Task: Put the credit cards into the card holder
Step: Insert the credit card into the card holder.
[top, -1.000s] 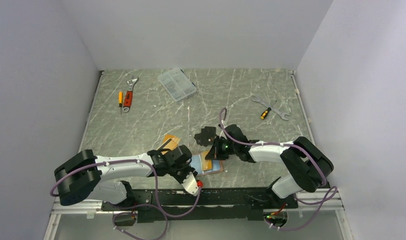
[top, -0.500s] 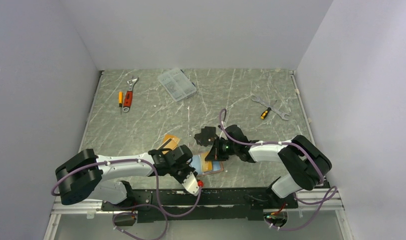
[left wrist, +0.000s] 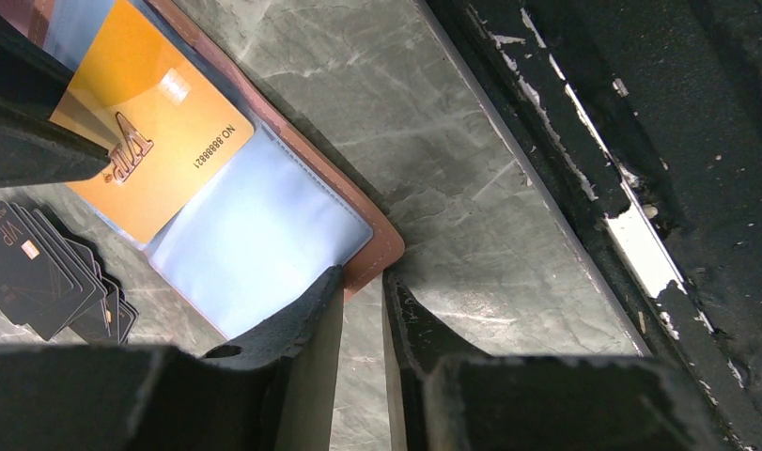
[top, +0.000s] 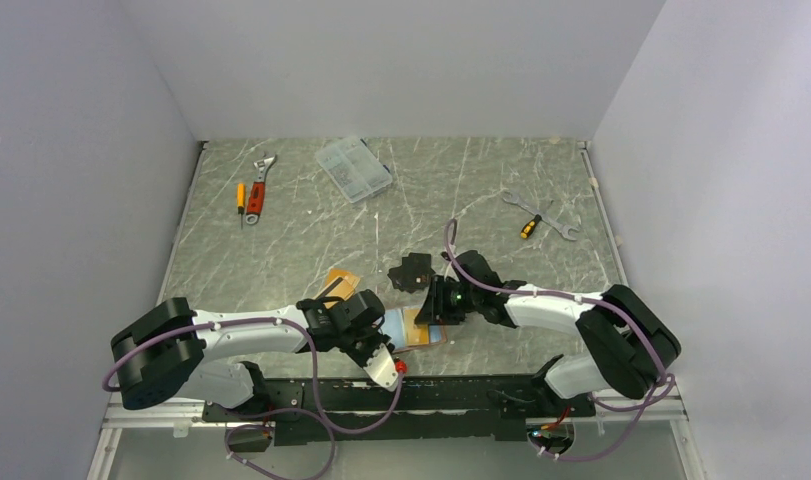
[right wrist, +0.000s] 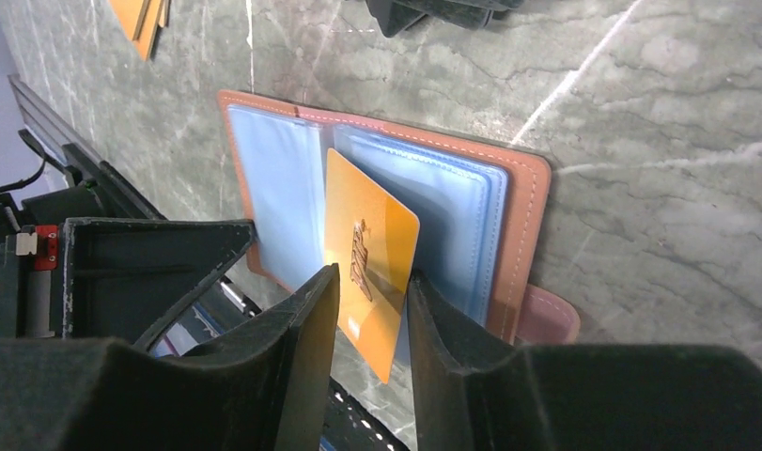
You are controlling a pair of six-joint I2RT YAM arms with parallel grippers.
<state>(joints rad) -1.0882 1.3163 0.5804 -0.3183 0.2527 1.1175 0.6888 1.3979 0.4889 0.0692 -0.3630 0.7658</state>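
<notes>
Card holder (right wrist: 522, 202) lay open on the table (right wrist: 659, 141), left gripper (left wrist: 361, 282) resting at its corner, right gripper (right wrist: 372, 278) closing on an orange credit card (right wrist: 372, 225).

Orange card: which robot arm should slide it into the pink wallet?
Right. The right fingers are closing on the orange card just over the open pink wallet and its blue sleeves. The left fingers only sit at the wallet's corner, probably steadying it.
</notes>
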